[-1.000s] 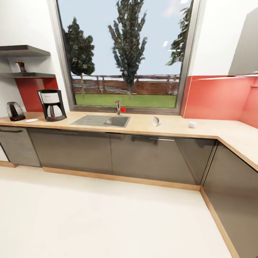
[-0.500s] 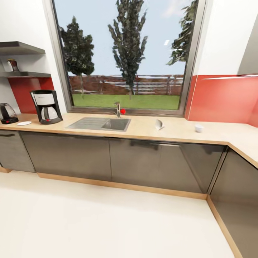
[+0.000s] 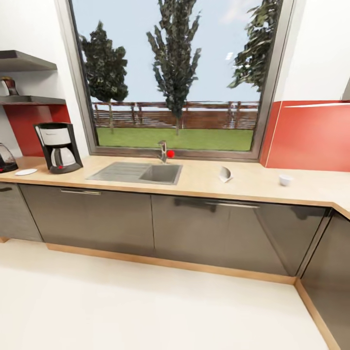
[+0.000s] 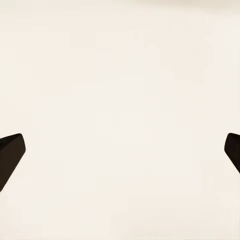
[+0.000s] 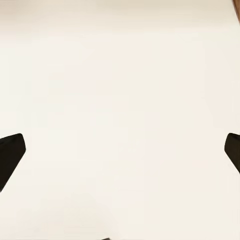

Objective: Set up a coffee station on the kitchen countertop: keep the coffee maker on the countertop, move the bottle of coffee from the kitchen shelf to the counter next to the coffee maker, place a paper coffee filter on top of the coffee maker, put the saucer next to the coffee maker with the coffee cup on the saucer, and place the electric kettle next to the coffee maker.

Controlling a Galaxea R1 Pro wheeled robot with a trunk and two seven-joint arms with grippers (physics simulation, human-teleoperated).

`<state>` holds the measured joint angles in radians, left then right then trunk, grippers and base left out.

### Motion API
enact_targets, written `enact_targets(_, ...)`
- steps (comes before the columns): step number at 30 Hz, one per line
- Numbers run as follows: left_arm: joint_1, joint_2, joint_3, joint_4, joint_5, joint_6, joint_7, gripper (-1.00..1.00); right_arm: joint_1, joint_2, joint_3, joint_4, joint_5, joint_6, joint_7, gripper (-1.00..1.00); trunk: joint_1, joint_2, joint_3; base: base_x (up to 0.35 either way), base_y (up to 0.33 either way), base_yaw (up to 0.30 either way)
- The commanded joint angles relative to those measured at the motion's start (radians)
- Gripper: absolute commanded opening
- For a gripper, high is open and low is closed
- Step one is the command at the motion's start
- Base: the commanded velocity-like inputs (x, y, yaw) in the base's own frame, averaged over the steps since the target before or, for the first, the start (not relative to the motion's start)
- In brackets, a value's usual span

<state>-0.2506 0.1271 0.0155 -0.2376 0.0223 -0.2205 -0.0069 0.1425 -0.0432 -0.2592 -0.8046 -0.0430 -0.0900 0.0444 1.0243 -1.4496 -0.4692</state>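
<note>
L gripper (image 4: 120,155) & R gripper (image 5: 120,155): jaws wide apart, nothing held, pointing at pale floor. On countertop (image 3: 253,187), L to R: electric kettle (image 3: 5,158), saucer (image 3: 26,171), coffee maker (image 3: 57,147), sink (image 3: 163,173) w/ nothing in it, paper coffee filter (image 3: 225,174), coffee cup (image 3: 286,180). Bottle of coffee (image 3: 8,86) on shelf (image 3: 34,100).

Only the fingertips of the robot's body are on show. On the left gripper (image 4: 120,156), two matte black fingers (image 4: 10,157) poke in, at nine and three o'clock, each a blunt wedge with a slanted edge. The right gripper (image 5: 120,156) matches: plain black fingertips (image 5: 11,156), smooth, with no screws, cables or markings to make out.
</note>
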Motion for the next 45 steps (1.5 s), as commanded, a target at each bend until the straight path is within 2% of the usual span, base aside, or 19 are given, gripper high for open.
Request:
enact_targets(1,0.0,-0.001,0.001,0.004,0.003,-0.003,-0.001,1.0,0.0,0.0,-0.002,-0.001,-0.005,-0.002,0.005,1.0,0.001,0.0,-0.001,0.338,0.143,0.0)
enact_targets(15,-0.001,-0.001,0.001,0.014,0.004,-0.004,-0.001,1.0,0.0,0.0,-0.002,-0.001,-0.005,-0.001,0.005,1.0,0.001,0.0,-0.001,0.338,0.133,-0.013)
enact_targets(31,-0.001,-0.001,0.001,0.014,0.003,-0.004,-0.001,1.0,0.0,0.0,-0.002,-0.001,-0.005,-0.001,0.005,1.0,0.001,0.0,-0.001,0.319,0.148,-0.244)
enact_targets(38,0.003,0.004,0.001,0.018,-0.002,0.003,-0.001,1.0,0.0,0.0,-0.002,-0.001,-0.005,-0.001,0.005,1.0,0.001,0.0,-0.001,0.107,0.034,-0.263)
enact_targets(40,0.013,0.009,0.001,0.018,-0.003,0.007,-0.001,1.0,0.0,0.0,-0.002,-0.001,-0.005,-0.001,0.005,1.0,0.001,0.0,-0.001,0.016,0.004,-0.263)
enact_targets(45,0.095,0.033,0.0,0.018,-0.005,0.014,-0.002,1.0,0.0,0.0,-0.002,-0.002,-0.005,-0.001,0.005,1.0,0.001,0.0,-0.001,0.005,0.001,-0.125)
